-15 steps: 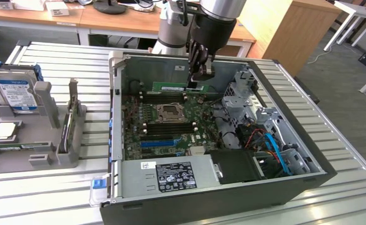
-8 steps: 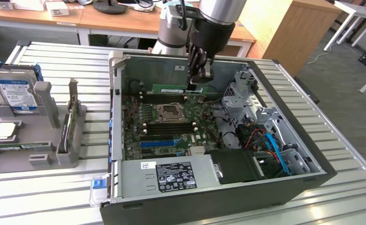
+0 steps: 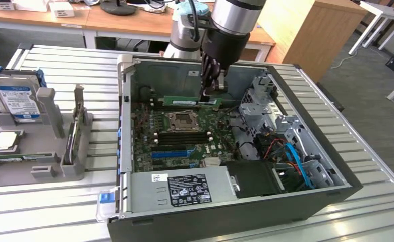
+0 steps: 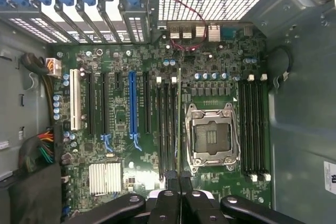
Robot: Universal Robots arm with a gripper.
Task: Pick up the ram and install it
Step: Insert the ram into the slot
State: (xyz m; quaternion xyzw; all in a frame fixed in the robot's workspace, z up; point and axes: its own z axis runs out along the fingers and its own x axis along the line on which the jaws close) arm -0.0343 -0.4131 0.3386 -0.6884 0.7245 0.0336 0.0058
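Exterior view: the arm reaches down into the open computer case [image 3: 250, 214] on the slatted table [image 3: 49, 212]. Its fingers [image 3: 210, 83] are pinched on the ram [image 3: 183, 102], gripping near the stick's end on the exterior view's right. The green stick hangs level and on edge over the far part of the motherboard [image 3: 214, 146], and most of its length juts out to the exterior view's left of the fingers. In the wrist view it shows edge-on as a thin line running out from between the two fingers, above the black memory slots [image 4: 167, 124] just beside the CPU socket [image 4: 211, 135]. I cannot tell whether it touches a slot.
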